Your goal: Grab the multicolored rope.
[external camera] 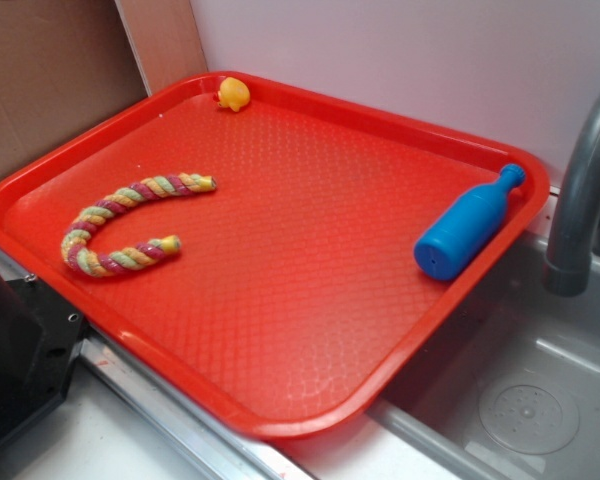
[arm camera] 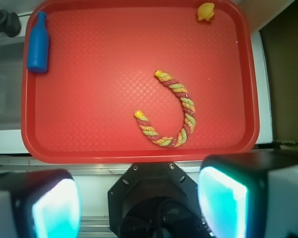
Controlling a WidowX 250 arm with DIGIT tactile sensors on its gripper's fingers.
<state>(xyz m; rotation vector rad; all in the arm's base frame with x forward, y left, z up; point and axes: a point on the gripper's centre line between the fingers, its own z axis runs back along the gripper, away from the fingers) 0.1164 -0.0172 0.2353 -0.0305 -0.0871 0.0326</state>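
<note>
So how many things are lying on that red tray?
3: the multicolored rope near the left edge, a blue bottle at the right rim, and a small yellow toy in the far corner.

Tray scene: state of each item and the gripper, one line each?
multicolored rope: lying flat on the tray, bent in a C, not gripped
blue bottle: on its side, against the tray's rim
yellow toy: in a tray corner
red tray: flat, beside the sink
gripper: open, above the tray's edge, holding nothing
</note>
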